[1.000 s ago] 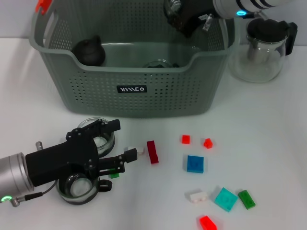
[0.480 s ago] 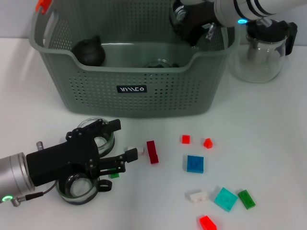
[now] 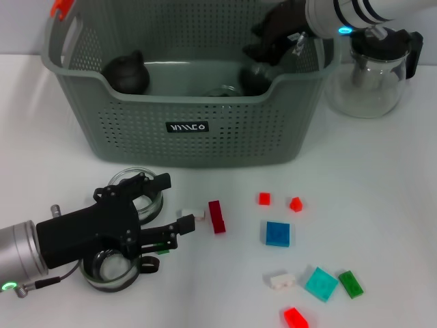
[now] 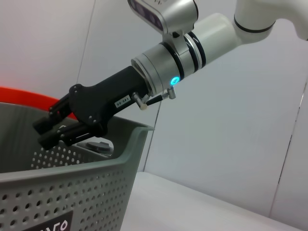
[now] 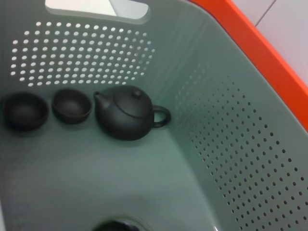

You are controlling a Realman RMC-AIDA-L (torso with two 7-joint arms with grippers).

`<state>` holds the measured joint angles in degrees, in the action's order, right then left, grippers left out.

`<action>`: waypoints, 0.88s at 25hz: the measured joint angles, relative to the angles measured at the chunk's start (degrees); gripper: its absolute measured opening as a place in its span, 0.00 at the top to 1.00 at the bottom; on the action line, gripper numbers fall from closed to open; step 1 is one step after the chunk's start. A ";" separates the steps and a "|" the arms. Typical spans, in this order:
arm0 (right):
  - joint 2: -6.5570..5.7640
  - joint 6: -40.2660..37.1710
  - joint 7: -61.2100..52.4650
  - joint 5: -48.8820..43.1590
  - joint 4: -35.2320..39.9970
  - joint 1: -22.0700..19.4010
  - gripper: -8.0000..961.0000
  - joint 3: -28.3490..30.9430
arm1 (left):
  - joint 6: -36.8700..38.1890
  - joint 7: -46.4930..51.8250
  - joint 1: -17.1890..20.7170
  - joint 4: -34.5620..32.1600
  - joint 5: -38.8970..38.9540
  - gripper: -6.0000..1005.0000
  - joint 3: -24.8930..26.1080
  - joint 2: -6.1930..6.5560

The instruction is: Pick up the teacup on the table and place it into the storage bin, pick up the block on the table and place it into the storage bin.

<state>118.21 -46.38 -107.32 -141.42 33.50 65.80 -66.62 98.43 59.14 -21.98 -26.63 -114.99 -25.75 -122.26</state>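
The grey-green storage bin (image 3: pixel 198 137) stands at the back of the table. My right gripper (image 3: pixel 254 44) reaches down into its right end with fingers apart; it also shows in the left wrist view (image 4: pixel 45 131). A glass cup (image 3: pixel 253 78) lies in the bin just under it. The right wrist view shows two dark teacups (image 5: pixel 24 111) and a dark teapot (image 5: pixel 126 115) on the bin floor. My left gripper (image 3: pixel 174 203) is open, low over the table beside two glass cups (image 3: pixel 109 268). A dark red block (image 3: pixel 217 216) and a small white block (image 3: pixel 192 214) lie right by its fingertips.
A glass teapot with a black lid (image 3: pixel 372 68) stands right of the bin. Several loose blocks lie at the front right, among them a blue one (image 3: pixel 277 234), a teal one (image 3: pixel 321 283) and a green one (image 3: pixel 351 283). The bin has an orange-red handle clip (image 3: pixel 61 8).
My right gripper has moved only slightly down at the bin, and the glass cup it carried now lies below its fingers. The left arm has hardly moved.
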 joint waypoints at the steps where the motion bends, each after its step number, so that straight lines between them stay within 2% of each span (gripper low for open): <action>1: 0.00 -0.09 -0.22 0.00 0.14 -0.03 0.71 0.00 | 0.00 0.00 0.01 0.00 -0.04 0.11 0.00 0.00; 4: -0.05 -0.85 -0.87 0.00 1.11 -0.23 0.56 0.13 | 0.01 0.02 0.01 0.00 -0.04 0.11 0.00 0.00; 6: -0.12 -2.20 -1.40 0.01 2.75 -0.76 0.50 0.42 | 0.03 0.06 0.01 0.00 -0.03 0.11 0.00 0.00; 10: 0.07 -6.78 -3.13 0.71 11.17 -3.61 0.40 1.15 | 0.15 0.13 0.07 0.00 -0.05 0.11 0.00 0.00; 12: 0.52 -12.42 -3.51 4.09 21.07 -6.92 0.35 2.83 | 0.21 0.13 0.08 0.00 -0.05 0.11 0.00 0.00; 13: 0.52 -12.42 -3.51 4.09 21.07 -6.92 0.35 2.83 | 0.25 0.15 0.08 0.00 -0.07 0.11 0.00 0.00; 15: 0.48 -17.93 -2.83 9.65 27.55 -9.77 0.35 4.05 | 0.34 0.19 0.09 0.00 -0.12 0.11 0.00 0.00; 17: -0.09 -24.12 -1.03 18.31 33.14 -13.28 0.35 5.60 | 0.45 0.20 0.10 0.00 -0.15 0.11 0.00 0.02; 22: -2.14 -39.95 4.55 37.88 36.17 -20.41 0.35 11.11 | 0.79 0.16 0.10 -0.04 -0.16 0.11 0.00 0.13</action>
<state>116.08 -86.33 -102.77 -103.54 69.67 45.38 -55.51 99.22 59.30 -21.88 -26.66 -115.15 -25.75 -122.12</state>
